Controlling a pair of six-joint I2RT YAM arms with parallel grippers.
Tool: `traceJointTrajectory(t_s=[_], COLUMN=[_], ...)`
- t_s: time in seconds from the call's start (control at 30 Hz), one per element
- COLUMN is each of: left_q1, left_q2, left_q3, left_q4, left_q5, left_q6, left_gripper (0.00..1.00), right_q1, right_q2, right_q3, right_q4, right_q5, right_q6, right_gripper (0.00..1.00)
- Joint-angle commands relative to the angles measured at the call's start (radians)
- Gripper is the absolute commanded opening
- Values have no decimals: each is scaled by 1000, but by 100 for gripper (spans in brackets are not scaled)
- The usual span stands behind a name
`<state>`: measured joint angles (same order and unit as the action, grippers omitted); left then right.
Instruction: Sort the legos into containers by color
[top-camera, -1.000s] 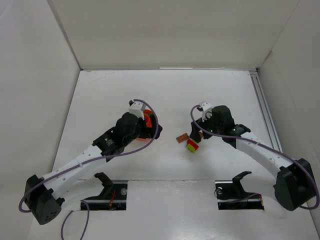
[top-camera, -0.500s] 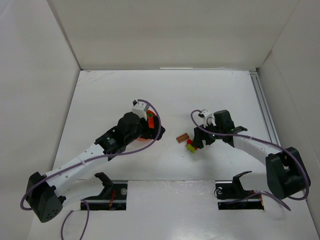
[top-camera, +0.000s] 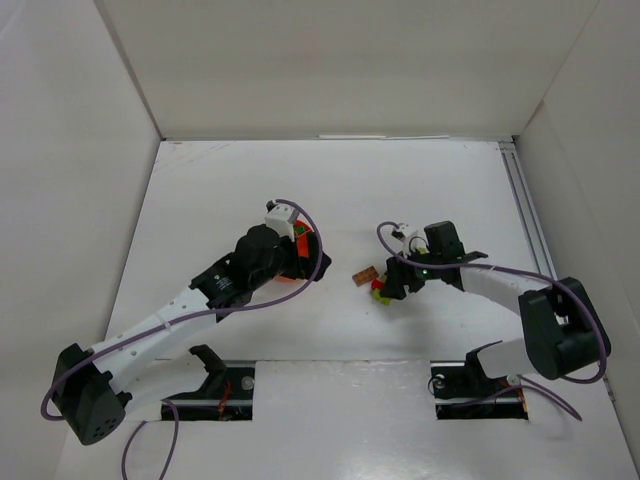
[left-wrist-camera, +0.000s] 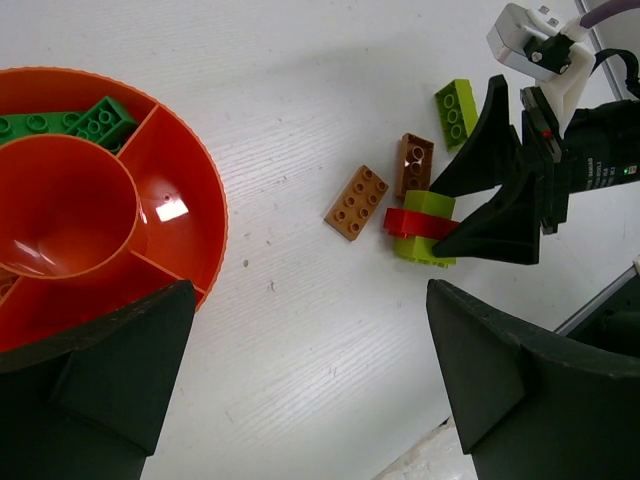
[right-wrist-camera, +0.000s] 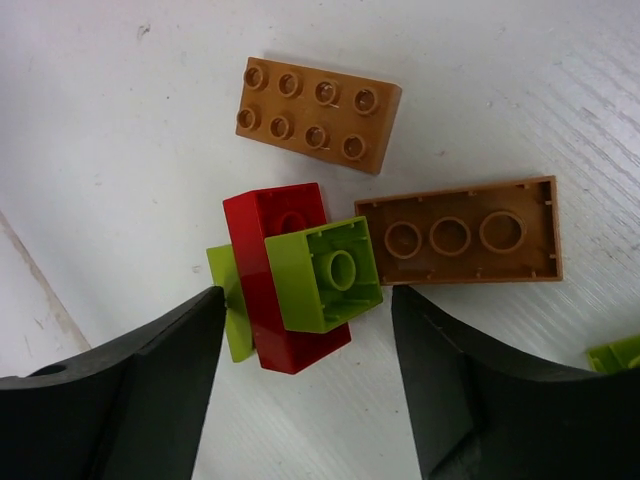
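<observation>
Right pincer (right-wrist-camera: 308, 330) was wide open, holding nothing, straddling the red brick (right-wrist-camera: 275, 250) sandwiched between lime bricks (right-wrist-camera: 325, 270) on the worktop (left-wrist-camera: 300, 90), roughly 3 o'clock from the divided orange bowl (left-wrist-camera: 190, 210). I'd centre it, drop lower, and avoid bumping the brown bricks (right-wrist-camera: 318, 112) just beside.

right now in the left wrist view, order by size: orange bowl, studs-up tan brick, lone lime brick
1. orange bowl, by far the largest, though partly cut off.
2. studs-up tan brick and lone lime brick look about alike, so I would not rank them.
</observation>
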<state>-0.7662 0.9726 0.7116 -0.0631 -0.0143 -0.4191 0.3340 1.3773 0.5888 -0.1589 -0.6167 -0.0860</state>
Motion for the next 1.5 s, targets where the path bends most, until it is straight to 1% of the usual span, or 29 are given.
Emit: traceJointTrajectory(t_s=[0.0,0.03,0.1,0.13,0.33,0.37,0.43,0.53,0.57,0.73,0.8,0.83,0.93,0.97,1.0,1.07,1.1,1.17,1.27,1.3,1.47], left_q1=[-4,-4,-4,-4,-4,-4,-4,-4,-4,-4,-4,-4,-4,-4,-4,-4,-4,-4,-16,-16,-36], left_q2=[-9,-9,-9,-9,-9,-9,-18,-29,-29,-38,-38,-38,-48,-58,-67,-77,-77,-77,-68,-58,-32], left_q3=[-6,-6,-6,-15,-15,-15,-24,-35,-35,-46,-55,-55,-64,-75,-93,-121,-145,-155,-167,-167,-167], left_q4=[40,40,40,40,40,40,40,40,51,60,71,80,115,134,155,262,299,388,453,463,558], left_q5=[10,10,10,10,10,10,10,19,19,42,54,54,105,131,208,301,386,447,499,508,539], left_q6=[6,6,6,6,6,6,6,6,6,16,16,16,26,55,69,82,95,108,128,128,148], left_gripper=[100,100,100,100,100,100,100,100,100,100,100,100,100,100,100,100,100,100,100,100,100], right_q1=[-15,-15,-15,-15,-24,-24,-24,-24,-24,-4,5,5,5,5,5,5,-4,-15,-55,-55,-44], right_q2=[12,12,3,-7,-18,-18,-18,-18,-18,-96,-110,-119,-155,-173,-173,-201,-210,-233,-267,-279,-279], right_q3=[-1,-1,-1,-10,-10,-10,-10,-10,-10,-10,-10,-1,23,34,45,88,103,147,189,189,212], right_q4=[70,70,70,70,70,79,79,79,79,79,79,79,79,79,79,79,79,79,79,79,100], right_q5=[-74,-74,-100,-115,-158,-170,-179,-219,-219,-230,-239,-248,-270,-270,-281,-307,-307,-307,-327,-342,-377], right_q6=[-21,-21,-21,-21,-21,-21,-31,-49,-49,-49,-49,-49,0,43,73,153,184,236,322,359,426], right_gripper=[71,65,61,56,44,38,34,24,24,15,14,12,12,11,11,11,10,10,10,10,10])
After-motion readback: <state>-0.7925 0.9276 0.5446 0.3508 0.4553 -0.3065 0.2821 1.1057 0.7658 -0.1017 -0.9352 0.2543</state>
